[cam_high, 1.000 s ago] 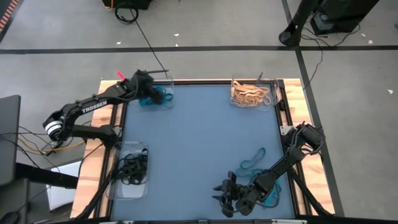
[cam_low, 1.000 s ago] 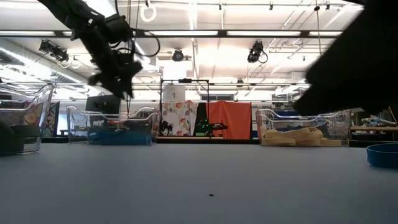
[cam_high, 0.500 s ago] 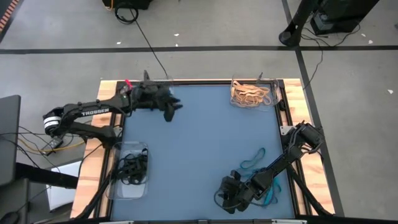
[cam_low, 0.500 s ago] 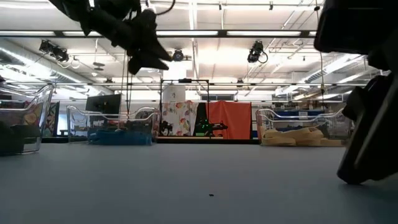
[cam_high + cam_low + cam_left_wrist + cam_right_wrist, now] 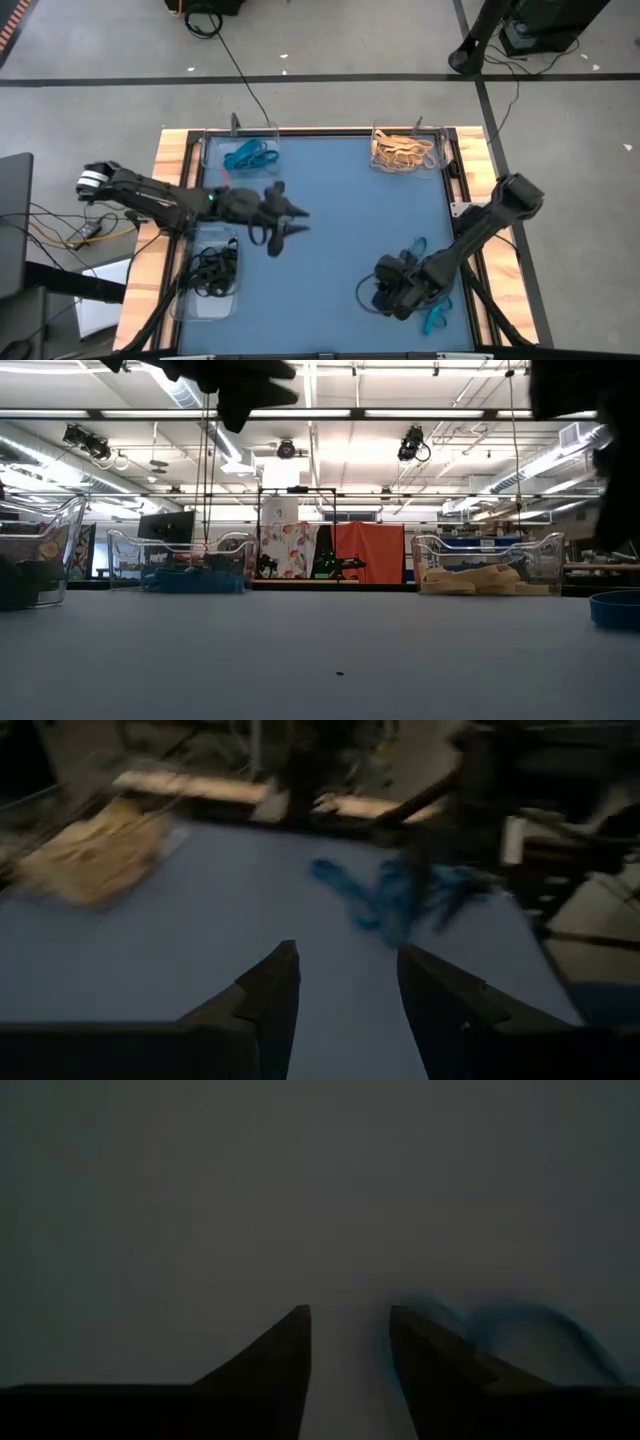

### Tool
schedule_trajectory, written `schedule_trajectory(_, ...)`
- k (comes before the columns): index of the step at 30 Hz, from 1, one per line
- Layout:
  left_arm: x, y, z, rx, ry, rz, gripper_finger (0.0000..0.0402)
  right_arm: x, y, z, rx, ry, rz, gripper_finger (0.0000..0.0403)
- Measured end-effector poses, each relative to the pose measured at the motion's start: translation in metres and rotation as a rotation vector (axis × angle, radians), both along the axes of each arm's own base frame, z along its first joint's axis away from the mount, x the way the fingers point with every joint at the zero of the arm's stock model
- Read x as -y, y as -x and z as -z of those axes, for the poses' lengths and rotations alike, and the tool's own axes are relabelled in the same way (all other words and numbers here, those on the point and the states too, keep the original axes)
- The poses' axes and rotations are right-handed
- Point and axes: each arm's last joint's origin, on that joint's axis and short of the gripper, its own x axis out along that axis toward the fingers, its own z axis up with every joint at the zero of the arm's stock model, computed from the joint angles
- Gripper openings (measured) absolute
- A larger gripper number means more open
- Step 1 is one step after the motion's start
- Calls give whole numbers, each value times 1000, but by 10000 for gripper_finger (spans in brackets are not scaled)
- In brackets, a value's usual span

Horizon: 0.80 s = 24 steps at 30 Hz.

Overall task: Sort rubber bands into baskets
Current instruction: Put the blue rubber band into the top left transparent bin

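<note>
- The loose teal rubber bands [image 5: 415, 255] lie on the blue table [image 5: 340, 220] at about four o'clock, some just beside the right gripper and one more strand [image 5: 434, 320] nearer the table's edge behind it.
- The baskets sit at the rim: the teal basket [image 5: 243, 152] at eleven o'clock holds teal bands, the tan basket [image 5: 405, 150] at one o'clock holds tan ones, the black basket [image 5: 208, 272] at eight o'clock holds black ones.
- The right gripper [image 5: 385, 290] is low at five o'clock, fingers parted and nothing between them; its wrist view shows a blurred teal loop [image 5: 520, 1325] just off one fingertip.
- The left gripper [image 5: 283, 222] hangs over the table at nine o'clock, fingers apart and empty, pointing toward the teal bands.
- Step in hand, as I judge it: picking the next teal band. To do it well, shift the right gripper sideways until one finger sits inside the loop, press to the surface, then close; lift slowly, since thin bands slip or drag neighbours along.
</note>
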Motion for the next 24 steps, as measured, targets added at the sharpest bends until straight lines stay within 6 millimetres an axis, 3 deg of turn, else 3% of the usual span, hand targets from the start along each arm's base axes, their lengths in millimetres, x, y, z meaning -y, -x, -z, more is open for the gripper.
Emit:
schedule_trajectory(4, 26, -15, 14, 16, -3, 71, 172, 8, 24, -21, -90, 9, 15, 148)
schedule_trajectory(9, 47, -33, 39, 11, -3, 125, 172, 20, 43, -23, -267, 128, -52, 149)
schedule_trajectory(15, 56, -46, 62, -12, -5, 141, 172, 21, 43, -10, -411, 254, -329, 150)
schedule_trajectory(24, 58, -51, 71, -19, -9, 138, 172, 37, 31, 23, -522, 321, -484, 150)
